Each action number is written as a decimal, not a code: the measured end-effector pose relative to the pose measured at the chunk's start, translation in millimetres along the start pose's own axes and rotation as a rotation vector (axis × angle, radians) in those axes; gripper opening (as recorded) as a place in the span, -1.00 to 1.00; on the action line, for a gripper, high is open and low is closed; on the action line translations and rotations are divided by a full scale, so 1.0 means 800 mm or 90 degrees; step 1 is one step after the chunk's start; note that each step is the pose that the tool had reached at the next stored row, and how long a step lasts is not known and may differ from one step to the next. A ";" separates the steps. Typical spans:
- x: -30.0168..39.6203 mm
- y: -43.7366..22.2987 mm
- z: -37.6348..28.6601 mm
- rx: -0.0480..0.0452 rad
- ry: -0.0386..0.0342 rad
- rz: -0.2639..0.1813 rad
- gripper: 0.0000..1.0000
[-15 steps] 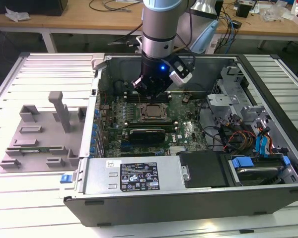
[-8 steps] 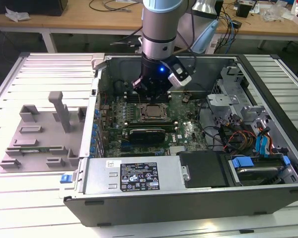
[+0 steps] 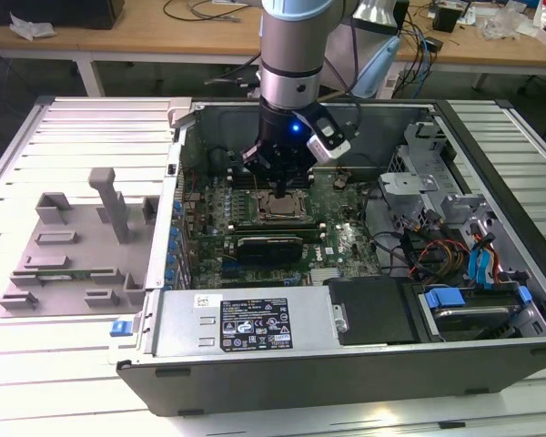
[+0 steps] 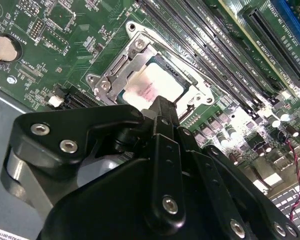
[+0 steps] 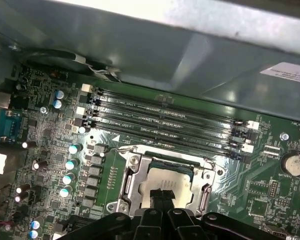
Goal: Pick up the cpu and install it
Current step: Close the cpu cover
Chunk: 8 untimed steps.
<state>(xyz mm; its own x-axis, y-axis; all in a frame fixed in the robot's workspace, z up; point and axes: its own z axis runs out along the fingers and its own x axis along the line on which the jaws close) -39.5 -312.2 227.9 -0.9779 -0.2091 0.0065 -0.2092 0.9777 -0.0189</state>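
The cpu (image 3: 281, 208) is a small silvery square lying flat inside the metal-framed socket (image 3: 260, 216) on the green motherboard. In both wrist views its pale top (image 4: 151, 84) (image 5: 165, 181) shows between the socket's frame bars (image 4: 136, 46) (image 5: 131, 181). My gripper (image 3: 278, 188) hangs straight over the socket. Its dark fingertips stand together over the middle of the chip (image 4: 160, 103) (image 5: 163, 196), much narrower than the chip, with nothing between them. Whether they touch the chip's top I cannot tell.
The open computer case (image 3: 255, 330) lies on a slatted table. Long memory slots (image 5: 165, 120) run beside the socket, and a case wall (image 5: 200, 45) rises behind them. Cables and drive bays (image 3: 455, 246) fill the exterior view's right. A grey plastic tray (image 3: 77, 246) sits outside, left.
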 end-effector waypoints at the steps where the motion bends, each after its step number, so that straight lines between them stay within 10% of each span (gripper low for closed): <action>1: 0.0000 0.0000 0.0000 0.0000 0.0000 0.000 -0.79; 8: -0.0014 -0.0009 0.0001 0.0000 0.0000 0.000 -0.79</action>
<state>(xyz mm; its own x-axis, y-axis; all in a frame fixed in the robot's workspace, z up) -38.3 -312.6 227.9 -0.9779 -0.2091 0.0065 -0.2092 0.9777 -0.0188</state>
